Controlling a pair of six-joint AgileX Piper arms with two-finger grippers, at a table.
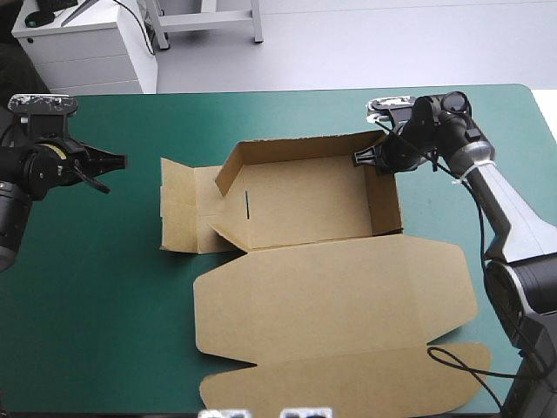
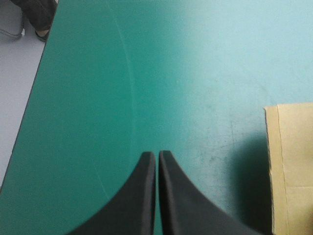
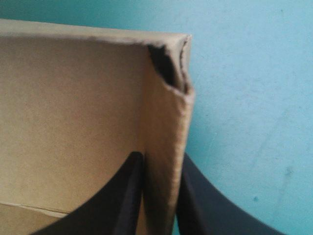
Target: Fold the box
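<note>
We are partway through raising the walls. The brown box (image 1: pixel 305 209) sits at the middle of the teal-green cover (image 1: pixel 87 305), with its lid (image 1: pixel 339 296) lying flat toward 6 o'clock. The far wall (image 1: pixel 300 148) and the right wall (image 1: pixel 383 200) stand upright, and they meet at the box's 2 o'clock corner.

The right gripper (image 1: pixel 361 158) works at that corner. Its black fingers (image 3: pixel 127 196) are slightly open and straddle the right wall, one inside the tray and one outside. In the right wrist view the doubled board bulges a little at the corner, so we judge the tuck there is not fully seated.

The left flap (image 1: pixel 187 205) lies folded outward at the box's 9 o'clock, its outer part tilted up off the cover, not yet raised as a wall. The left gripper (image 1: pixel 117 161) hovers farther out at 9 o'clock with its fingers pressed together on nothing. It is near the flap's edge but apart from it.

We judge the next move calls for pressing the right wall home, then lifting and tucking the left flap with the left gripper.

The board is matte corrugated card, stiff between creases, with rough cut edges and pre-scored fold lines. The lid's outer flap (image 1: pixel 348 383) has rounded ends. The cover looks smooth, so the sheet may slide when pushed.
</note>
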